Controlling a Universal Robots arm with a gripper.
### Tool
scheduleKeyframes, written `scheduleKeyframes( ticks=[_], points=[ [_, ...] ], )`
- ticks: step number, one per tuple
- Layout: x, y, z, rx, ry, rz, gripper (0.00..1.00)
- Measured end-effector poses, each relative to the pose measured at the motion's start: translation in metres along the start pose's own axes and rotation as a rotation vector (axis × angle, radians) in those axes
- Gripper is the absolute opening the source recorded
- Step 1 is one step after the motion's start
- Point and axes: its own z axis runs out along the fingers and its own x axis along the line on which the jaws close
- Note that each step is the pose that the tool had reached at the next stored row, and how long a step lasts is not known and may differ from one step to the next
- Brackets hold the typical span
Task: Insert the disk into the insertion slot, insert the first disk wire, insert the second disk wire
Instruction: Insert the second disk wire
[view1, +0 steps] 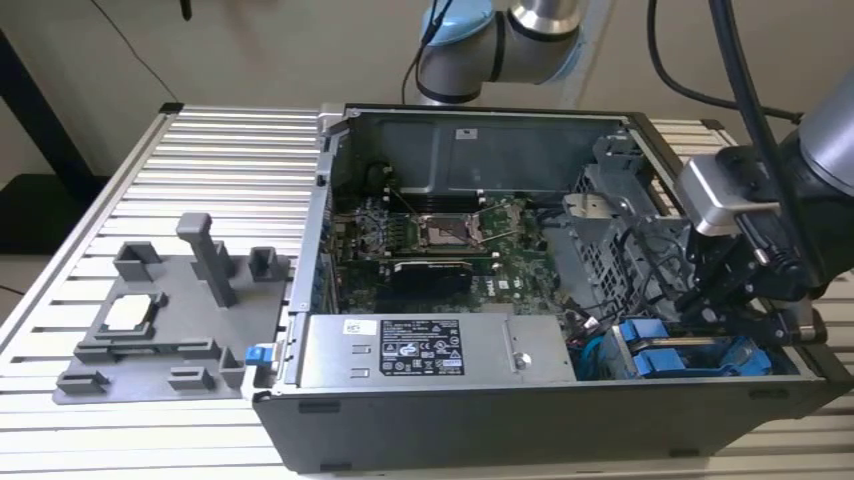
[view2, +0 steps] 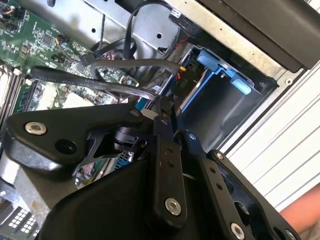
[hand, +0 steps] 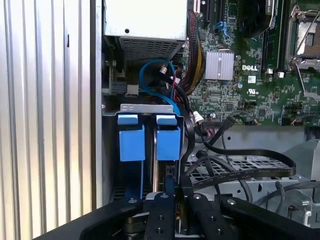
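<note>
Two blue-framed carriers (hand: 131, 142) (hand: 168, 142) stand side by side in the grey sheet-metal drive cage (hand: 145, 108), so the disk sits in the insertion slot. In the exterior view they lie in the case's near right corner (view1: 654, 345). My gripper (hand: 177, 189) hangs right over the carrier on the motherboard side, reaching into the cage (view1: 714, 300). Its fingers (view2: 162, 140) are pressed together on the end of a black disk wire (view2: 90, 82), which loops away over the cage (hand: 240, 170). The connector itself is hidden between the fingers.
The grey power-supply box (view1: 441, 348) sits beside the cage, with the motherboard (view1: 441, 235) behind it. More black and blue cables (hand: 155, 67) crowd the cage mouth. A dark grey fixture tray (view1: 160, 320) lies on the slatted table (view1: 214, 160) at the exterior view's left.
</note>
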Motion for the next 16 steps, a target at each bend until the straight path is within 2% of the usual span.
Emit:
scheduleKeyframes(
  ticks=[6, 10, 16],
  points=[
    [0.0005, -0.0007, 0.0033, 0.0, -0.0004, 0.0, 0.16],
    [0.0006, -0.0012, 0.0044, 0.0, -0.0037, 0.0, 0.16],
    [0.0011, -0.0018, 0.0081, 0.0001, -0.0035, 0.0, 0.16]
  ],
)
